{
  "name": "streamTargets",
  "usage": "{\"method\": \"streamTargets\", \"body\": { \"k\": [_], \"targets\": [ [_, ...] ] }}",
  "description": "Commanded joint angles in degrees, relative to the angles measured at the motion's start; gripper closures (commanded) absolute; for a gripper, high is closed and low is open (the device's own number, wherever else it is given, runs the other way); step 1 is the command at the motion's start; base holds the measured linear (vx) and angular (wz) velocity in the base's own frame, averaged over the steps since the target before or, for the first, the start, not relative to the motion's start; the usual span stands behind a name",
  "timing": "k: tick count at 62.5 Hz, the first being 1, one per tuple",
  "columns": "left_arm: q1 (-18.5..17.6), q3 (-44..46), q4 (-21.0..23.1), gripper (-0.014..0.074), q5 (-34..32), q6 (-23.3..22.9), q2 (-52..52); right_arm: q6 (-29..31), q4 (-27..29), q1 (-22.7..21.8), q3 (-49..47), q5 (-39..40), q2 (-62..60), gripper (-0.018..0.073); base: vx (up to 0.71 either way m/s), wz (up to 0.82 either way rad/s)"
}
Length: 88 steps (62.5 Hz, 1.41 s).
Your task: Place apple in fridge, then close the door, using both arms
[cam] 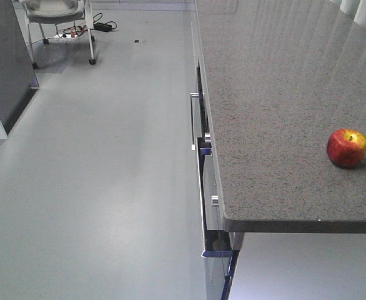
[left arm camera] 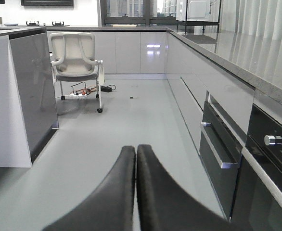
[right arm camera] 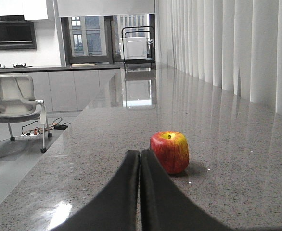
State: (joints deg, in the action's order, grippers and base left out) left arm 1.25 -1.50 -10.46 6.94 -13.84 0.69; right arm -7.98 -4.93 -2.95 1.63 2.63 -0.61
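Zero steps done, I'd say: the apple (cam: 346, 148) sits untouched near the near edge of the speckled grey countertop (cam: 276, 94). The left gripper (left arm camera: 135, 149) and right gripper (right arm camera: 140, 153) are both pinched together, empty. Grabbing, fridge and door are all still to do.

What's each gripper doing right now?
Left gripper: closed, empty.
Right gripper: closed, empty; apple sits just ahead on the counter, untouched.

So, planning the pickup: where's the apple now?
The apple sits on the grey countertop, far right in the front view; the right wrist view shows it just beyond the shut right gripper.
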Motion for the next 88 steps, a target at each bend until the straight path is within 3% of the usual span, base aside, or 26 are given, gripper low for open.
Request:
{"method": "streamTargets", "body": {
  "k": [1, 68, 88],
  "targets": [
    [0.1, -1.6, 0.09, 0.0603, -3.93, -0.6, 0.83, 0.34, -0.44, -0.38, 0.76, 4.46, -1.03, 0.0563, 0.0, 0.0],
    [0.1, -1.6, 0.09, 0.0603, -3.93, -0.6, 0.83, 0.34, -0.44, -0.38, 0.76, 4.66, -1.03, 0.0563, 0.0, 0.0],
    [0.1, -1.6, 0.09, 0.0603, -3.93, -0.6, 0.83, -3.06, 4.93, -0.38, 0.57, 16.85, -1.03, 0.0563, 0.0, 0.0]
  ]
}}
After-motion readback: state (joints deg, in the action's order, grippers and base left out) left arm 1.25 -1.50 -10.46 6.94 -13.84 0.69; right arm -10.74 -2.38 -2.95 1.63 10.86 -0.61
